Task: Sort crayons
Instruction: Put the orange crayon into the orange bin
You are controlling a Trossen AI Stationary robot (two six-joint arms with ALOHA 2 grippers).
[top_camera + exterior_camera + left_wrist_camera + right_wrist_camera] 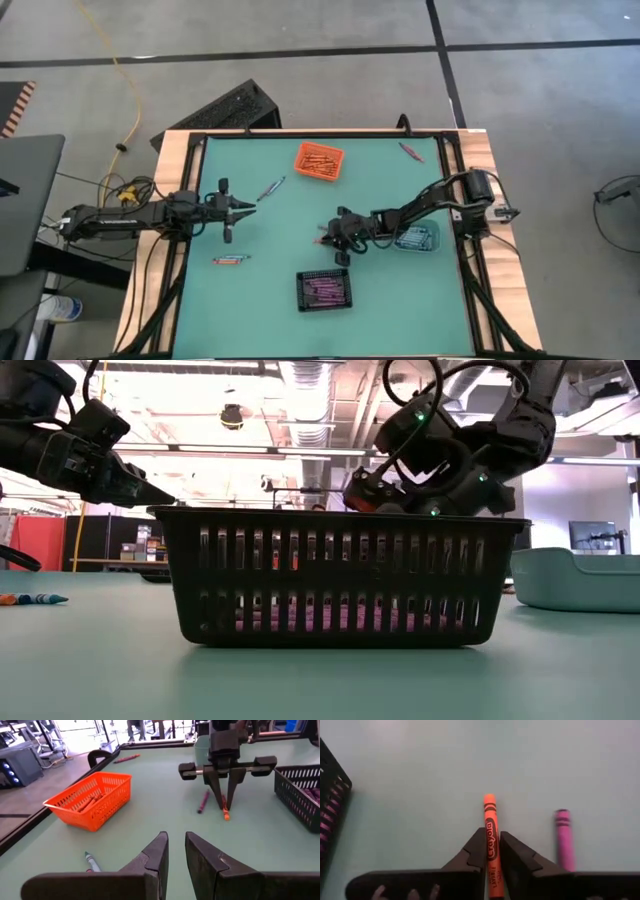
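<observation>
My right gripper (492, 851) straddles the orange paper-wrapped crayon (490, 827) lying flat on the green table (420, 780); its long axis runs lengthwise through my narrowed, seemingly touching fingers; the purple crayon (563, 837) lies just beside; my left gripper (173, 851) waits well apart, slightly parted, empty.

3 bins on the table: orange bin (318, 161) at 12 o'clock, black bin (325, 290) at 6, teal bin (418, 238) at 3. 2 arms, so 2 grippers: left gripper (250, 209), right gripper (322, 238). Loose crayons approx. 6; those inside bins too small to count.
</observation>
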